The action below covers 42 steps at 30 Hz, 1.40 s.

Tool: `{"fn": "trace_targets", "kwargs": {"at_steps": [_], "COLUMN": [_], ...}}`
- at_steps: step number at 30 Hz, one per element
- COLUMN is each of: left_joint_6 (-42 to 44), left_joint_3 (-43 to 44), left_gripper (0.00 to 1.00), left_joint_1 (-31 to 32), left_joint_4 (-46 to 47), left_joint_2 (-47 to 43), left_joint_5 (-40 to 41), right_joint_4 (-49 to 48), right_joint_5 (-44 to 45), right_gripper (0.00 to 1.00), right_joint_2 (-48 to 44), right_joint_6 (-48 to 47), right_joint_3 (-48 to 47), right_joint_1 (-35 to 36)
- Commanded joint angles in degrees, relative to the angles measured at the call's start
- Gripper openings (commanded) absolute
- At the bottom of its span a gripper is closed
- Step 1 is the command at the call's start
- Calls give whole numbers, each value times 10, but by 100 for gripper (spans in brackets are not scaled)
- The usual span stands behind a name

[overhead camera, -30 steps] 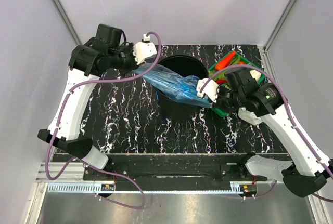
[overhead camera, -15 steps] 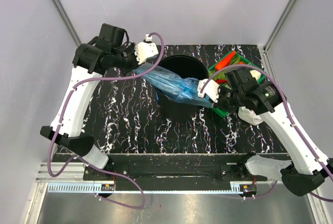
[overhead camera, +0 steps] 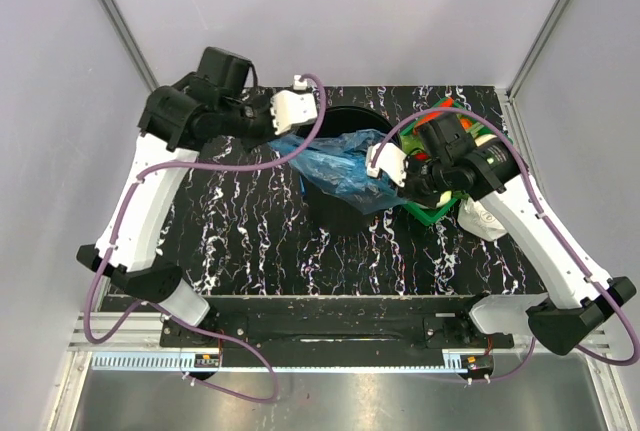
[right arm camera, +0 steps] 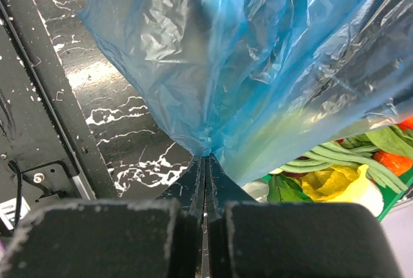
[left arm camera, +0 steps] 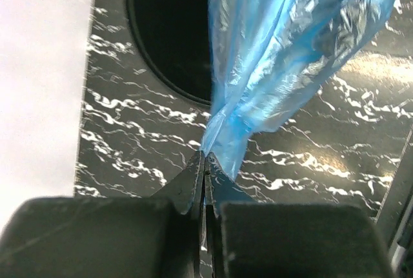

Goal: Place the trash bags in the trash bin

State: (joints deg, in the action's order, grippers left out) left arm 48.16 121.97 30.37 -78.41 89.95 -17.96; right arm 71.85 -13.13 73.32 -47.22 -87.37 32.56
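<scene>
From above, the trash bin (overhead camera: 340, 219) stands near the table's (overhead camera: 240, 241) far edge. The blue trash bag (overhead camera: 340, 163) is stretched over its open top (some hangs past the near rim). The left gripper (overhead camera: 284, 139) pinches one end and the right gripper (overhead camera: 380, 181) pinches the other.

Left wrist: the fingers are squeezed tight on a bunched bag corner, beside the bin's dark mouth.

Right wrist: the fingers are clamped on the bag, with a green tray (right arm camera: 387, 202) of vegetables behind.
</scene>
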Motion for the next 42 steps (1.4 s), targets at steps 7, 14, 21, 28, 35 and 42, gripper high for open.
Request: {"fn": "trace_targets", "kwargs": {"at_steps": [7, 14, 21, 28, 35, 42], "left_joint_6": [-15, -6, 18, 18, 4, 9], "left_joint_3": [92, 74, 40, -12, -35, -38], "left_gripper": [0, 0, 0, 0, 0, 0], "left_joint_1": [-1, -2, -1, -1, 0, 0], "left_joint_4": [-5, -8, -12, -5, 19, 12], "left_joint_2": [-44, -65, -107, -137, -142, -130], "left_joint_5": [-23, -38, -83, -108, -116, -117], "right_joint_4": [16, 62, 88, 89, 79, 65], "right_joint_5": [9, -38, -66, -74, -48, -6], "right_gripper": [0, 0, 0, 0, 0, 0], "right_joint_2": [2, 2, -6, -8, -12, -10], "right_joint_6": [-23, -29, -27, -25, -30, -38], "right_joint_3": [-48, -90, -85, -61, -52, -42], "right_joint_1": [-4, -5, -4, -4, -4, -4]}}
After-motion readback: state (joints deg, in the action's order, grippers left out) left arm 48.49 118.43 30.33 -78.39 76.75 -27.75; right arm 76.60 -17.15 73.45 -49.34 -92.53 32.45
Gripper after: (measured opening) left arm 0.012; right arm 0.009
